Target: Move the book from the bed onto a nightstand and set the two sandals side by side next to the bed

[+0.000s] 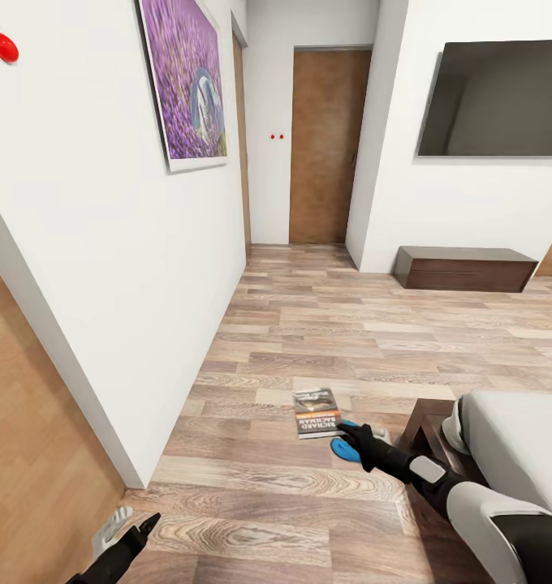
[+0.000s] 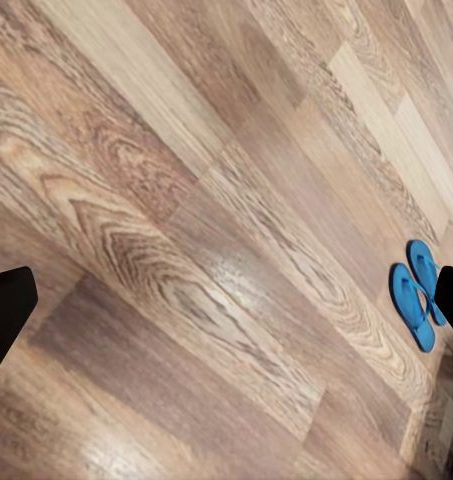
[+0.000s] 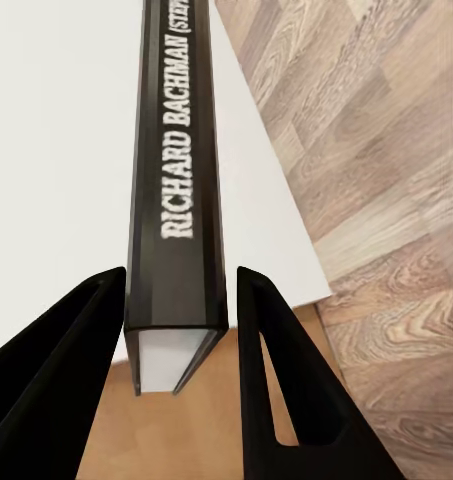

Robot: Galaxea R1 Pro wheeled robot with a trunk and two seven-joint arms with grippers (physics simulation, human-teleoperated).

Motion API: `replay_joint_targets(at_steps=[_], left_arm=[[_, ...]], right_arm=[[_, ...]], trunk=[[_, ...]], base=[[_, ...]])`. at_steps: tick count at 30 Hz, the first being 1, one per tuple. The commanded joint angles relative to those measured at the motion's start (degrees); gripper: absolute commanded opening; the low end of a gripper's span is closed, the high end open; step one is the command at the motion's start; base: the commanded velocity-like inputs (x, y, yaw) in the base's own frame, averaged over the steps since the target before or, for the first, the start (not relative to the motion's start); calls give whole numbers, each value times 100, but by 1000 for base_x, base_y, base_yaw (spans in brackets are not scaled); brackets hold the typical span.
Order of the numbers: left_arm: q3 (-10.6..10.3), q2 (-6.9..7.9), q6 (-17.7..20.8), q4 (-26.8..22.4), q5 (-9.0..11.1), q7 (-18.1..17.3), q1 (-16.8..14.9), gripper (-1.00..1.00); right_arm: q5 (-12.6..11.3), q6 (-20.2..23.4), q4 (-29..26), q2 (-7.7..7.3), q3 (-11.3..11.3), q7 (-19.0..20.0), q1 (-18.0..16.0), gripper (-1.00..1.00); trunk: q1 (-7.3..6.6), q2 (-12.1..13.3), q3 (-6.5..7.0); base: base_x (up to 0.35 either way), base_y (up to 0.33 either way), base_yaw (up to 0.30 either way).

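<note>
Plainly legible along the book's spine in the right wrist view is "RICHARD BACHMAN" in white (further lettering beyond it is cut off). That view has the right hand clamped on the book, a finger on either side. From the head view the book shows its cover above the floor, near the bed. Both blue sandals lie side by side in the left wrist view. The left hand is wide open.

Bright, even light fills the room with no visible source. The pale brown wood-plank floor carries a soft sheen and faint shadows. The white walls lean at the edges; everything looks slightly soft.
</note>
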Motion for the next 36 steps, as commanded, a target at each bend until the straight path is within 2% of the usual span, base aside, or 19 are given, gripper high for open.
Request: replay_joint_targets(at_steps=[1,8,16,22,36], left_arm=[[-50,0,-31,6,25,-14,-4,100],[-54,-2,-31,6,25,-14,-7,100],[-55,-2,-32,6,25,-14,-5,100],[-59,-34,-37,6,18,-10,-6,100],[-63,-71,-40,6,-28,-6,-3,100]], right_arm=[[-57,37,13,-12,33,16,-4,-100],[-54,-33,62,-147,40,109,57,-100],[-57,-561,72,-261,41,193,344,-100],[-56,-664,74,-275,45,337,480,-100],[-46,-707,87,-283,37,458,532,-100]], trunk=[[-1,-2,-5],[-1,-2,-5],[-1,-2,-5],[-1,-2,-5],[-1,-2,-5]], base=[[0,0,0],[0,0,0],[0,0,0],[0,0,0],[0,0,0]])
